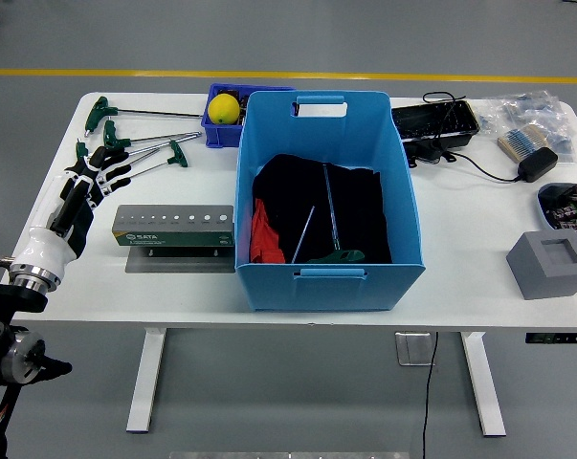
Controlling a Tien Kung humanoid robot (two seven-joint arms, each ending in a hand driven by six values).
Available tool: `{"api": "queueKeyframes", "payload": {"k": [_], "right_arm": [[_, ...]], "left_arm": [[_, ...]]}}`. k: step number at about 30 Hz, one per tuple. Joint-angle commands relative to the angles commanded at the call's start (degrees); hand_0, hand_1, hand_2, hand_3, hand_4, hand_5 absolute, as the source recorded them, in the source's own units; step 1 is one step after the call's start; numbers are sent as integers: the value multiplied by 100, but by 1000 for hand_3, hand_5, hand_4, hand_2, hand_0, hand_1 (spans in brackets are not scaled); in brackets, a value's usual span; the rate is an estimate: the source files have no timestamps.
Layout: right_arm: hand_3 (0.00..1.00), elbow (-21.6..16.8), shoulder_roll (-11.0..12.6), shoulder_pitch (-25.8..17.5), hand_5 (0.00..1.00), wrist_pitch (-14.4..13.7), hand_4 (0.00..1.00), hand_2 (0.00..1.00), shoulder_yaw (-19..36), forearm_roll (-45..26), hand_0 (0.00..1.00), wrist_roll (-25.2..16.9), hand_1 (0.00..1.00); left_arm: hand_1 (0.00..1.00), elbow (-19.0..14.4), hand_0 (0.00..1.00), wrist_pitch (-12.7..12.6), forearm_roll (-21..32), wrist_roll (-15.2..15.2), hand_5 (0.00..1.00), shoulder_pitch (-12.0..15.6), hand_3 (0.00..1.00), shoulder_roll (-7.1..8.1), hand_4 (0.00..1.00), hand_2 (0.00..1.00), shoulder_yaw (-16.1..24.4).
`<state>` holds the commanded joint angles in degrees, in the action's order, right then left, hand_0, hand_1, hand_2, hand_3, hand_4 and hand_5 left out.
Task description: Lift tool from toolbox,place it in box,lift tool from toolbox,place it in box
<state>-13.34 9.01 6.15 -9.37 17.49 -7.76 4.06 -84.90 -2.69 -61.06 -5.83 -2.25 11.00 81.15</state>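
The left hand (89,182) hovers over the table's left end with its fingers loosely spread and nothing in them; the right hand is out of view. Just at one o'clock from the fingertips lie four green-handled wrenches (140,143) in a loose fan, their shafts pointing toward three o'clock. The grey tool holder (173,226) sits at four o'clock from the hand, its slots apparently empty. Two more wrenches (319,234) already lie in the blue box (326,277) on dark cloth.

The risk is in the fan: the handles lie close together, so fingers closing on one may nudge or drag a neighbour, and a grasp near the handle end leaves the long shaft to swing and catch the box's tall near wall on the way over. The yellow ball (223,107) in its small blue bin (211,134) stands just past the shaft tips and could be knocked.

Open table lies between the hand and the box's left wall, above the holder; the table's left edge (54,177) is right beside the wrist, leaving little room at nine o'clock
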Motion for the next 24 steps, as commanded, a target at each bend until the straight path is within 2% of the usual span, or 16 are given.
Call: {"api": "queueKeyframes", "payload": {"k": [1,6,7,12,13,18,19,20,24], "right_arm": [[620,3,1,3,770,7,852,764,-1,-2,693,1,688],[620,12,2,35,770,11,852,764,19,79,693,22,688],[619,10,3,44,772,11,849,761,15,78,693,22,686],[619,8,7,75,772,12,849,761,12,89,693,23,686],[618,7,10,84,771,16,845,760,8,93,692,23,684],[618,10,12,109,771,26,845,760,-6,101,692,21,684],[617,10,11,110,768,26,841,759,2,114,692,25,684],[617,13,11,111,768,32,841,759,-9,112,692,22,684],[617,35,-7,85,768,61,841,759,-131,-100,692,-46,684]], "left_arm": [[862,1,805,-17,7,-17,824,-4,781,-13,884,898,11],[862,6,805,-70,48,-109,824,16,781,-73,884,898,50],[941,16,875,-78,63,-137,833,23,822,-85,888,951,54],[941,42,875,-65,79,-154,833,23,822,-125,888,951,86],[960,44,886,-50,73,-137,861,18,841,-131,892,964,98],[960,55,886,-23,-3,-40,861,16,841,-157,892,964,155],[964,62,888,-28,-10,-30,903,21,861,-159,901,966,163],[964,78,888,-29,-7,-18,903,21,861,-159,901,966,173],[964,105,888,-4,2,-3,903,-6,861,-139,901,966,204]]}}
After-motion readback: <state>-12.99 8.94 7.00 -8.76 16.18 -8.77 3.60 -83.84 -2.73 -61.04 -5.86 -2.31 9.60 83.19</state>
